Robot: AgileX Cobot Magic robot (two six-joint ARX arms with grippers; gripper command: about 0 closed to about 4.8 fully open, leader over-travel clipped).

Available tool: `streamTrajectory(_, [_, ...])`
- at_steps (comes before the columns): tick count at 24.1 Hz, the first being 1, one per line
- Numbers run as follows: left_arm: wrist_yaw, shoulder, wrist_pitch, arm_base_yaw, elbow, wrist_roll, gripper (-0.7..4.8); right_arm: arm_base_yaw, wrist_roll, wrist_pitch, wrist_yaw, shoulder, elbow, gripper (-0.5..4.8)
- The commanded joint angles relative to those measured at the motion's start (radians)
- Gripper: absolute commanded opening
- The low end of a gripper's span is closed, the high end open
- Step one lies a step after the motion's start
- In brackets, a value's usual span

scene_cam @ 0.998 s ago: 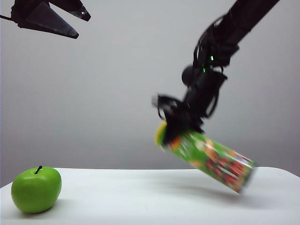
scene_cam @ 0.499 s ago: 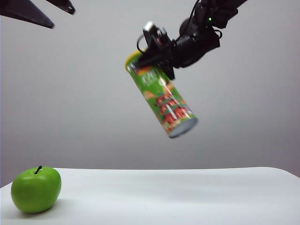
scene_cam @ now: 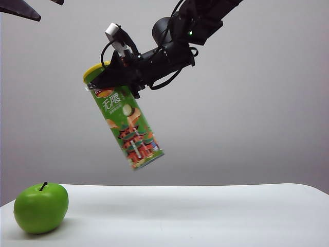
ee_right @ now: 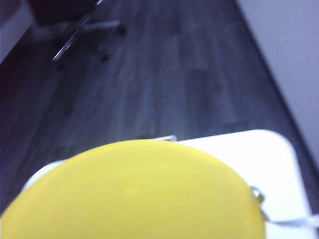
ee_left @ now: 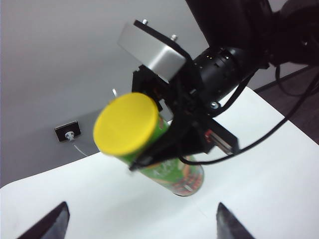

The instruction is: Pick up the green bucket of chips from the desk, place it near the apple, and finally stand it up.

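The counter (scene_cam: pixel 205 216) is bare and white past the apple (scene_cam: pixel 41 208), which sits near its left edge with lots of room beside it. The green bucket of chips (scene_cam: pixel 126 123) hangs high in the air, tilted, yellow lid up, above and right of the apple. A moment ago it was further right and lower. The right gripper (scene_cam: pixel 115 77) reaches in from the upper right, fingers clamped on the can near its lid. The left gripper (ee_left: pixel 141 221) waits up high at the left, fingers spread wide, holding nothing.
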Motion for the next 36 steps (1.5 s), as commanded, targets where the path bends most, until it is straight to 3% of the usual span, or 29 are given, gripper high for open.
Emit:
streamTrajectory(1, [0.005, -0.005, 0.003, 0.0, 0.003, 0.0, 3.77, 0.011, 0.104, 0.193, 0.082, -0.016, -0.032, 1.57])
streamTrajectory(5, [0.004, -0.005, -0.008, 0.0, 0.003, 0.0, 3.77, 0.01, 0.344, 0.479, 0.18, -0.029, -0.098, 1.38])
streamTrajectory(10, [0.005, -0.006, -0.01, 0.0, 0.003, 0.0, 3.77, 0.016, 0.375, 0.678, 0.293, -0.134, -0.322, 1.29])
streamTrajectory(13, [0.005, -0.007, -0.013, 0.0, 0.003, 0.0, 3.77, 0.01, 0.424, 0.825, 0.294, -0.226, -0.525, 1.21])
streamTrajectory(15, [0.005, -0.006, -0.014, 0.0, 0.003, 0.0, 3.77, 0.008, 0.465, 0.98, 0.292, -0.277, -0.659, 1.18])
streamTrajectory(16, [0.009, -0.006, -0.014, 0.0, 0.003, 0.0, 3.77, 0.011, 0.554, 1.193, 0.307, -0.302, -0.774, 1.15])
streamTrajectory(18, [0.032, -0.007, -0.014, 0.0, 0.003, -0.001, 3.77, 0.016, 0.658, 1.386, 0.343, -0.299, -0.871, 1.16])
streamTrajectory(26, [0.061, -0.006, -0.041, 0.0, -0.013, 0.023, 3.77, 0.08, 0.567, 1.445, 0.433, -0.297, -0.989, 1.16])
streamTrajectory(30, [0.078, -0.007, -0.039, 0.003, -0.089, 0.04, 3.77, 0.132, 0.45, 1.435, 0.557, -0.294, -1.026, 1.16])
streamTrajectory(36, [0.141, -0.066, -0.009, 0.004, -0.191, 0.051, 3.81, 0.14, 0.499, 1.472, 0.583, -0.23, -1.027, 1.16])
